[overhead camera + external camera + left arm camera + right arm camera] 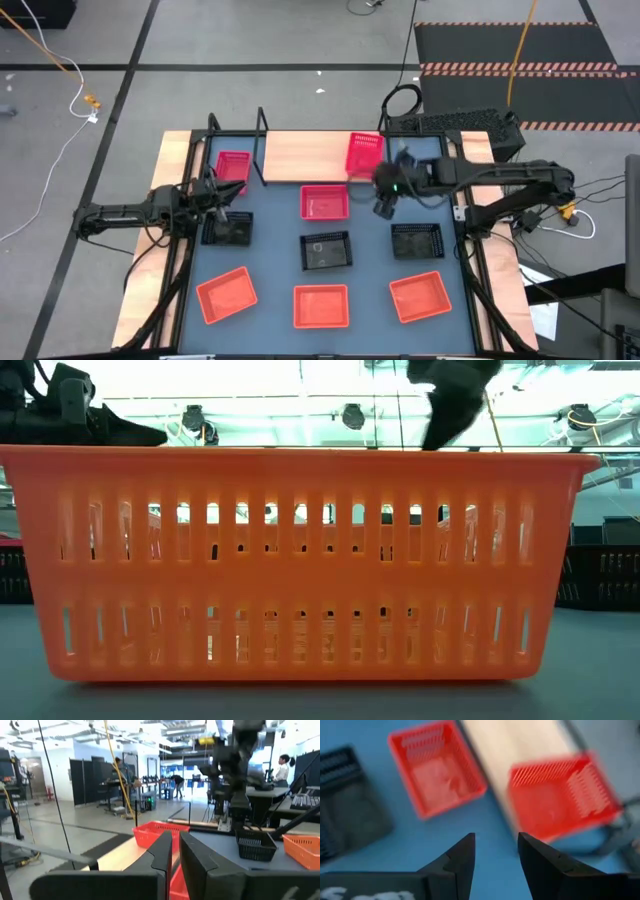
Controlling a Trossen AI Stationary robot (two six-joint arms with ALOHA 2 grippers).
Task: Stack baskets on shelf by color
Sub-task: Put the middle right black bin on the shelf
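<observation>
The shelf (300,155), a light wooden board, runs along the table's far edge. A pink basket (232,167) stands on the table at its left, and it carries another pink basket (364,153) right of centre. A third pink basket (324,201) sits on the table in front of the shelf. Three black baskets (326,250) stand in the middle row and three orange baskets (321,305) in the near row. My left gripper (213,195) is above the left pink basket's near corner, shut on nothing. My right gripper (496,840) hangs open over the table in front of the shelved pink basket, touching nothing. My left gripper (173,851) comes in about level from the near left. Its fingers (162,852) stand close together with a pink basket farther off (175,875) showing in the narrow gap, nothing pinched. The left pink basket (155,831) rests on the table beside the shelf board (117,855).
In the low view an orange basket (320,560) blocks nearly everything. Black wire posts (262,145) rise from the shelf frame beside the left pink basket. Bare board lies left of the shelved basket. People stand in the room beyond the table (285,767).
</observation>
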